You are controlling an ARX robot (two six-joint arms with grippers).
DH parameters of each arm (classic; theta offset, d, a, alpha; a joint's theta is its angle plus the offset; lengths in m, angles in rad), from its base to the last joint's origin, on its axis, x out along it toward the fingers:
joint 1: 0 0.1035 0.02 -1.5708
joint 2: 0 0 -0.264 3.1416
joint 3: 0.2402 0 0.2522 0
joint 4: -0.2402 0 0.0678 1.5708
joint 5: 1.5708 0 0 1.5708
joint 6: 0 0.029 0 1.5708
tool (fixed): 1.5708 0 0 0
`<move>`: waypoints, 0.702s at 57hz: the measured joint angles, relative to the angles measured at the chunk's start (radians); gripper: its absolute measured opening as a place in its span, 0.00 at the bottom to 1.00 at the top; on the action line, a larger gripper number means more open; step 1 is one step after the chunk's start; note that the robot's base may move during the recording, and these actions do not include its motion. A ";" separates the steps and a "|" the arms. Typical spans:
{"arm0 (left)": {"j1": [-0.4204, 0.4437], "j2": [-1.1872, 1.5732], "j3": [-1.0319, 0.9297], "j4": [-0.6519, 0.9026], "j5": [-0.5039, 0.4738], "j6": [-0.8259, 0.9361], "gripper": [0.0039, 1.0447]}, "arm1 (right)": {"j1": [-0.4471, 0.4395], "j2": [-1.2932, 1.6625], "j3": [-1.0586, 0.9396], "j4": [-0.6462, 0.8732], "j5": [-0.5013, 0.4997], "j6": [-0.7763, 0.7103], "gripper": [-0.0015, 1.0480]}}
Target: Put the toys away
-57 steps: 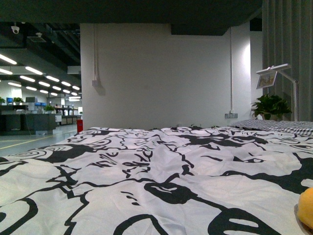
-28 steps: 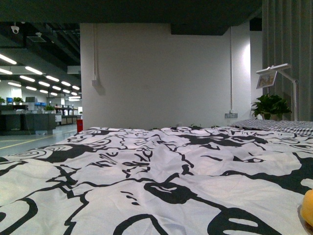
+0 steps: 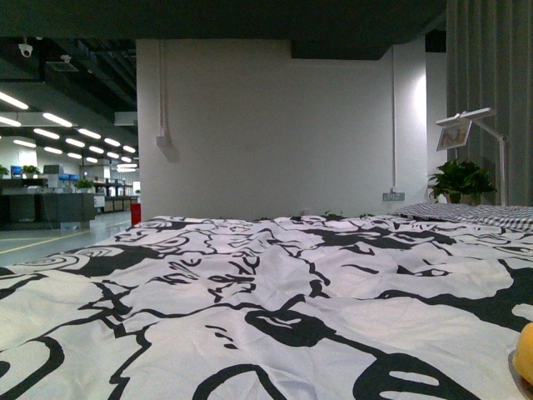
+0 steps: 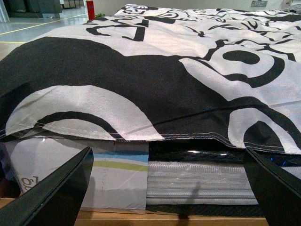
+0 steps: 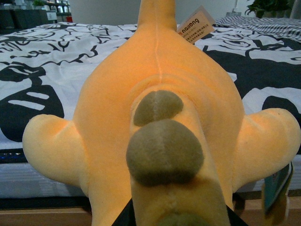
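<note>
The orange-yellow plush toy [image 5: 160, 122] fills the right wrist view, with stubby limbs to both sides, grey-brown round patches along its middle and a paper tag [image 5: 195, 26] at its far end. My right gripper [image 5: 176, 219] is shut on the toy's near end; only dark slivers of its jaws show beneath the plush. In the front view just an orange edge of the toy [image 3: 525, 354] peeks in at the lower right, above the bed. My left gripper [image 4: 174, 188] is open, its dark fingers [image 4: 56, 193] spread wide and empty, facing the bed's side.
A black-and-white patterned duvet [image 3: 266, 292] covers the bed. Under its hem the left wrist view shows the mattress side [image 4: 193, 181], a printed label [image 4: 94, 174] and a wooden frame edge [image 4: 155, 219]. A plant [image 3: 460, 179] and lamp [image 3: 470, 125] stand at the far right.
The orange toy has slid further toward the right and lower edge of the front view, showing less than before. Nothing else has shifted.
</note>
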 joint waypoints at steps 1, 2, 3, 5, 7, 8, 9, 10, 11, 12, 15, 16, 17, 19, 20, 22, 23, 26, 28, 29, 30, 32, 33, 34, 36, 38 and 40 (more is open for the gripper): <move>0.000 0.000 0.000 0.000 0.000 0.000 0.94 | 0.000 -0.007 -0.006 0.001 0.000 0.000 0.07; 0.000 0.000 0.000 0.000 0.000 0.000 0.94 | -0.001 -0.011 -0.011 0.002 0.000 0.000 0.07; 0.000 0.000 0.000 0.000 0.000 0.000 0.94 | -0.001 -0.020 -0.019 0.002 -0.002 0.000 0.07; 0.000 0.000 0.000 0.000 -0.001 0.000 0.94 | -0.001 -0.024 -0.028 0.002 -0.001 0.000 0.07; 0.000 0.000 0.000 0.000 0.000 0.000 0.94 | -0.001 -0.024 -0.034 0.002 -0.001 0.000 0.07; 0.000 0.000 0.000 0.000 0.000 0.000 0.94 | -0.001 -0.024 -0.034 0.002 -0.001 0.000 0.07; 0.000 0.000 0.000 0.000 0.000 0.000 0.94 | -0.002 -0.024 -0.037 0.002 -0.001 0.000 0.07; 0.000 0.000 0.000 0.000 0.000 0.000 0.94 | -0.002 -0.024 -0.038 0.002 -0.001 0.000 0.07; 0.000 0.000 0.000 0.000 0.000 0.000 0.94 | -0.002 -0.025 -0.038 0.002 -0.001 0.000 0.07; 0.000 0.000 0.000 0.000 0.000 0.000 0.94 | -0.002 -0.025 -0.038 0.002 -0.001 0.000 0.07; 0.000 0.000 0.000 0.000 0.000 0.000 0.94 | -0.002 -0.024 -0.038 0.002 -0.001 0.000 0.07; 0.000 0.000 0.000 0.000 0.000 0.000 0.94 | -0.002 -0.025 -0.038 0.002 -0.001 0.000 0.07; 0.000 0.000 0.000 0.000 0.000 0.000 0.94 | -0.002 -0.024 -0.038 0.002 -0.001 0.000 0.07; 0.000 0.000 0.000 0.000 0.000 0.000 0.94 | -0.002 -0.025 -0.038 0.002 -0.001 0.000 0.07; 0.000 0.000 0.000 0.000 0.000 0.000 0.94 | -0.002 -0.025 -0.038 0.002 -0.001 0.000 0.07; 0.000 0.000 0.000 0.000 0.000 0.000 0.94 | -0.002 -0.025 -0.038 0.002 -0.001 0.000 0.07; 0.000 0.000 0.000 0.000 0.000 0.000 0.94 | -0.002 -0.024 -0.038 0.002 -0.001 0.000 0.07; 0.000 0.000 0.000 0.000 0.000 0.000 0.94 | -0.002 -0.024 -0.038 0.002 -0.001 0.000 0.07; 0.000 0.000 0.000 0.000 0.000 0.000 0.94 | -0.002 -0.024 -0.038 0.002 -0.001 0.000 0.07; 0.000 0.000 0.000 0.000 0.000 0.000 0.94 | -0.002 -0.024 -0.038 0.002 -0.001 0.000 0.07; 0.000 0.000 0.000 0.000 0.000 0.000 0.94 | -0.002 -0.025 -0.038 0.002 -0.001 0.000 0.07; 0.000 0.000 0.000 0.000 0.000 0.000 0.94 | -0.002 -0.025 -0.038 0.002 -0.001 0.000 0.07; 0.000 0.000 0.000 0.000 0.000 0.000 0.94 | -0.002 -0.024 -0.038 0.002 -0.001 0.000 0.07; 0.000 0.000 0.000 0.000 0.000 0.000 0.94 | -0.002 -0.025 -0.038 0.002 -0.001 0.000 0.07; 0.000 0.000 0.000 0.000 0.000 0.000 0.94 | -0.002 -0.025 -0.038 0.002 -0.001 0.000 0.07; 0.000 0.000 0.000 0.000 0.000 0.000 0.94 | -0.002 -0.024 -0.038 0.002 -0.001 0.000 0.07; 0.000 0.000 0.000 0.000 0.000 0.000 0.94 | -0.002 -0.025 -0.038 0.002 -0.001 0.000 0.07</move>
